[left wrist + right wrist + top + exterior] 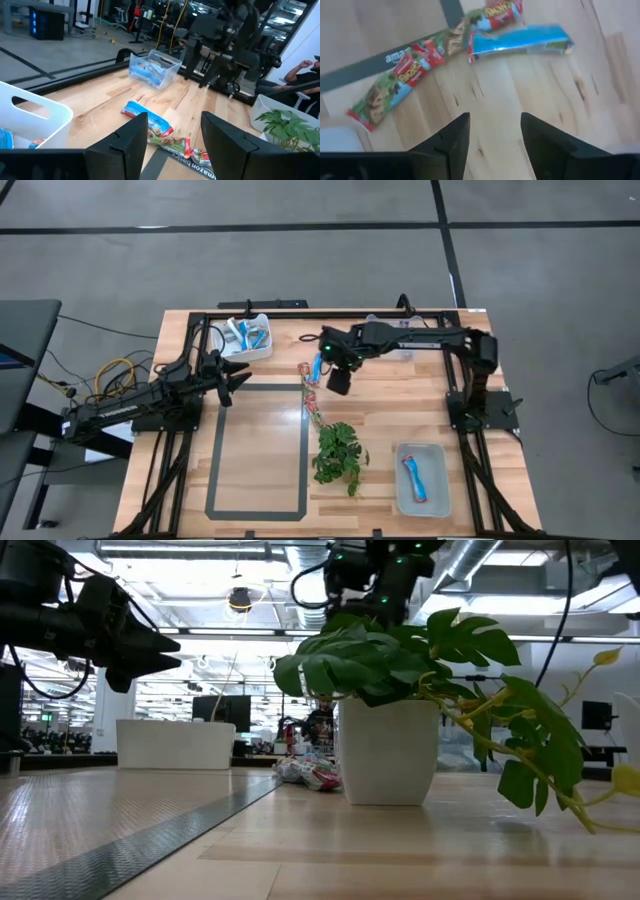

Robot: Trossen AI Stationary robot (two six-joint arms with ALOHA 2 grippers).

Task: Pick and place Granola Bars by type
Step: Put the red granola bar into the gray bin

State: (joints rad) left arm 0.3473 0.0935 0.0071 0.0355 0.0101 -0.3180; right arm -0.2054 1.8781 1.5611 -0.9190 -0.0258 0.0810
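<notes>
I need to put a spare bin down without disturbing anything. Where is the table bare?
Bare: inside the taped rectangle, left of the plant; also between plant and right tray. Crowded: the strip of bars below the right gripper, near the left gripper.

Granola Bars (517, 40) lie flat — one blue-and-white beside red multicoloured ones strung along the tabletop.

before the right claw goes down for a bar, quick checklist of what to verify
1. Right claw open and empty: ok.
2. Right claw above the loose bars: ok, hanging over them.
3. Blue bar lying apart from the red ones: not ok, its end touches a red bar.
4. Left claw out of the way: ok, open off to the side.
5. Right tray has free room: ok.
</notes>
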